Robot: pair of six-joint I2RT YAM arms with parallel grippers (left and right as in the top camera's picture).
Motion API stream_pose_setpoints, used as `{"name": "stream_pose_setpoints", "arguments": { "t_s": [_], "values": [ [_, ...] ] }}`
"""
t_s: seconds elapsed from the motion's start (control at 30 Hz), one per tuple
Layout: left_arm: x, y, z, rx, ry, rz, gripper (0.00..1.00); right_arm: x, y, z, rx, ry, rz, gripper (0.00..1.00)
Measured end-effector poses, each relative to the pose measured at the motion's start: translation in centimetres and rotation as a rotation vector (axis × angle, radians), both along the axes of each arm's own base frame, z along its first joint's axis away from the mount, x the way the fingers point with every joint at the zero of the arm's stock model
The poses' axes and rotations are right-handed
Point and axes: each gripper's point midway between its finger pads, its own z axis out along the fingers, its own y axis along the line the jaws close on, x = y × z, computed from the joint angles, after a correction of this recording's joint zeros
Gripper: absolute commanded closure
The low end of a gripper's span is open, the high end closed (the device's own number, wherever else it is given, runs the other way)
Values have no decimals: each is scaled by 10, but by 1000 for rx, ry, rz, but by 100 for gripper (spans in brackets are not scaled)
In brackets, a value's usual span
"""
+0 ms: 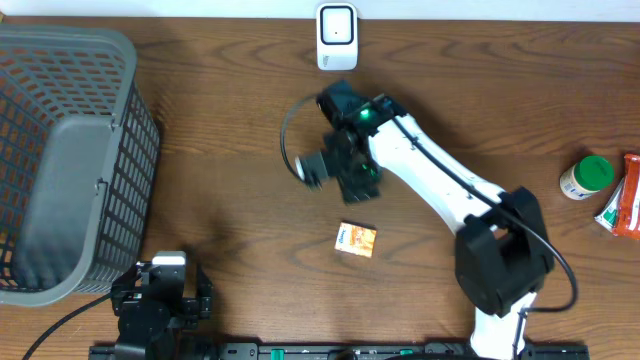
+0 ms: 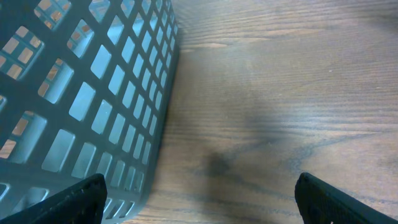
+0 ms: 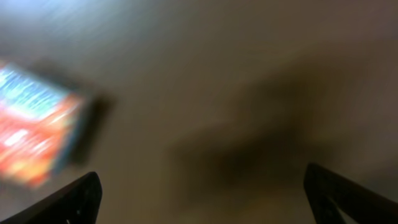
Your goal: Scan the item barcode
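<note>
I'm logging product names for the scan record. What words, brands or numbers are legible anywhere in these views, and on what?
No text here can be read.
On the small orange box: print too small in the overhead view, motion-blurred in the right wrist view.
On the green-lidded jar: label too small to read.
On the red packet: print too small to read.
On the white scanner: no text visible.

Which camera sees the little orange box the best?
The overhead camera. There the little orange box lies whole and fairly sharp on the wooden table. The right wrist camera catches it only as a blurry orange smear near its left edge. The left wrist camera shows none of it, only the grey basket and bare wood.
</note>
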Motion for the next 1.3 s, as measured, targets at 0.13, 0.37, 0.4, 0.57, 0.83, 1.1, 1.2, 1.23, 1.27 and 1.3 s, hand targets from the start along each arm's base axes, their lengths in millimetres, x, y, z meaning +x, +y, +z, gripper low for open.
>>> {"name": "stream_pose_setpoints", "arguments": {
  "t_s": [0.13,0.37,0.4,0.57,0.83,1.1,1.2,1.23,1.27,1.3],
  "values": [
    [0,0,0,0,0,0,5,58,36,62,313,-153,-435,1],
    [0,0,0,0,1,0,5,25,-30,33,330,247,-1724,1],
    [0,0,0,0,1,0,5,16,-39,23,290,266,-1836,1],
    [0,0,0,0,1,0,5,-45,-45,-27,94,352,-2207,1],
    [0,0,0,0,1,0,5,-106,-11,-64,13,333,-2187,1],
    [0,0,0,0,1,0,5,-118,-31,-81,-50,290,-2221,1],
    [0,0,0,0,1,0,5,-118,-31,-82,-51,289,-2220,1],
    [0,0,0,0,0,0,5,-118,-31,-82,-51,290,-2212,1],
    [0,0,0,0,0,0,5,-118,-31,-82,-53,290,-2205,1],
    [0,0,0,0,0,0,5,-118,-31,-82,-55,290,-2190,1]
  ]
}}
